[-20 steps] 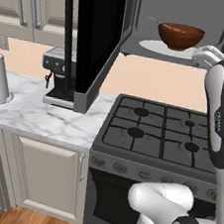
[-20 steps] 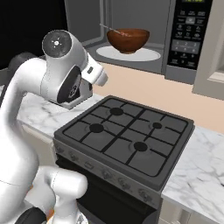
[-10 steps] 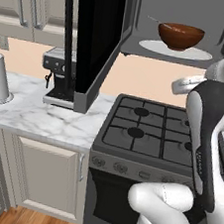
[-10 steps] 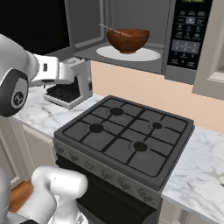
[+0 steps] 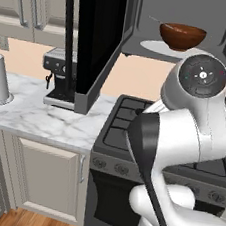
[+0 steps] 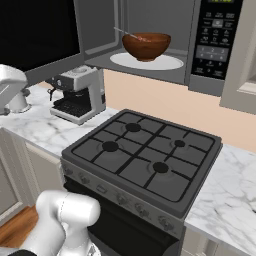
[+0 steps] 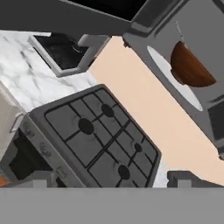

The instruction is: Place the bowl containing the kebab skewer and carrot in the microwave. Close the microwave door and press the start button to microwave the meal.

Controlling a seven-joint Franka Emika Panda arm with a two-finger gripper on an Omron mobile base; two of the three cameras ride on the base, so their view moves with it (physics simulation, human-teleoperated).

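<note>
Now, with your claw (image 7: 109, 180) spread empty and the bowl (image 6: 146, 45) on the turntable, push the stiff, hinged microwave door (image 5: 94, 42) near its free edge.

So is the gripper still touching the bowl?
Apart. In the hand view the gripper sits high in front of the stove, while the bowl rests far off on the microwave turntable, with the wall between them.

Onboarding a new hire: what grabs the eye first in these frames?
The reddish-brown bowl sitting on the white turntable inside the open microwave, above the black gas stove. Next, the big black microwave door swung wide toward the coffee machine on the marble counter.
</note>
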